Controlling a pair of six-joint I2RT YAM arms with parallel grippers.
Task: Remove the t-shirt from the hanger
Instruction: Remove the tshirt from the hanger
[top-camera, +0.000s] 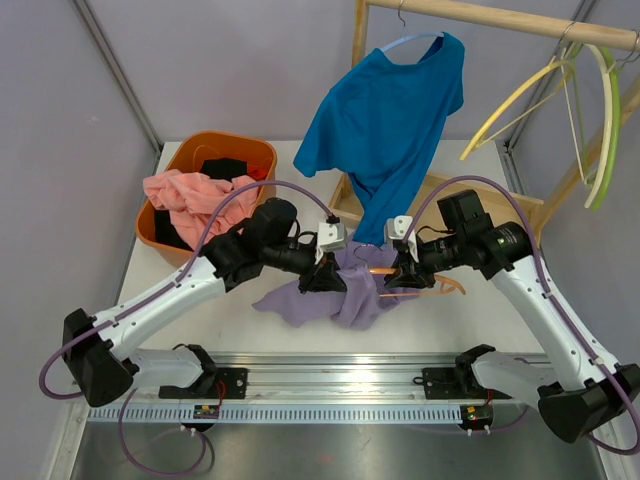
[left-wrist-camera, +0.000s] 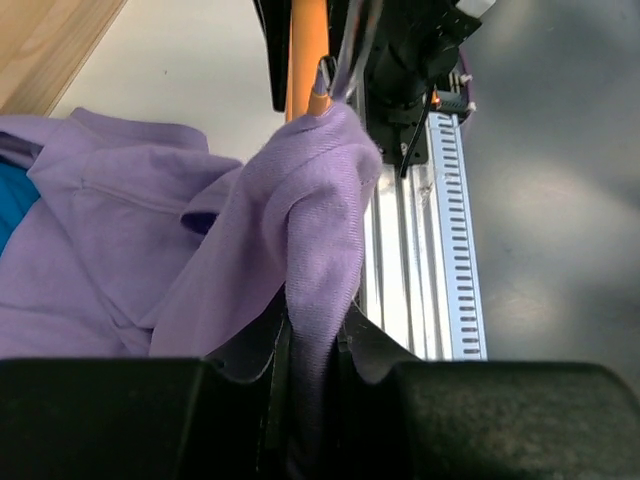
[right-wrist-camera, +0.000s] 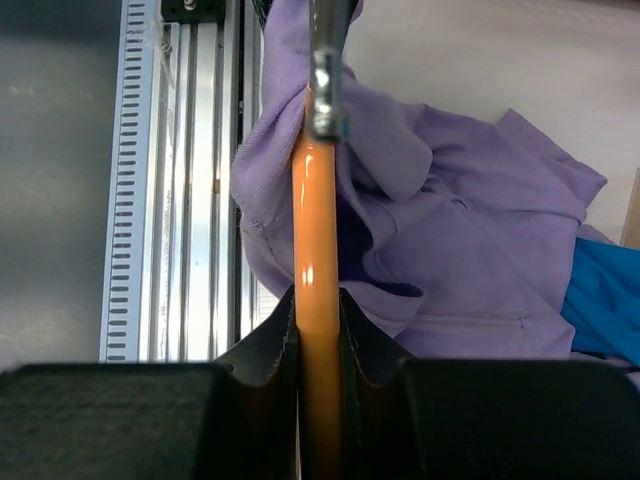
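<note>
A purple t-shirt (top-camera: 300, 297) lies crumpled on the table between my two arms, with an orange hanger (top-camera: 441, 286) still partly inside it. My left gripper (top-camera: 325, 276) is shut on a raised fold of the purple cloth (left-wrist-camera: 310, 200), which runs down between its jaws (left-wrist-camera: 315, 322). The hanger's orange bar (left-wrist-camera: 305, 50) and metal hook show just beyond that fold. My right gripper (top-camera: 405, 275) is shut on the orange bar (right-wrist-camera: 318, 220), the jaws pressing it from both sides (right-wrist-camera: 318, 312). The shirt (right-wrist-camera: 470, 260) spreads mostly to the left of the bar.
A blue t-shirt (top-camera: 385, 115) hangs on a hanger from the wooden rack (top-camera: 500, 18) at the back. Empty yellow-green hangers (top-camera: 592, 110) hang at the right. An orange basket (top-camera: 262, 152) with clothes stands back left. An aluminium rail (top-camera: 330, 375) runs along the near edge.
</note>
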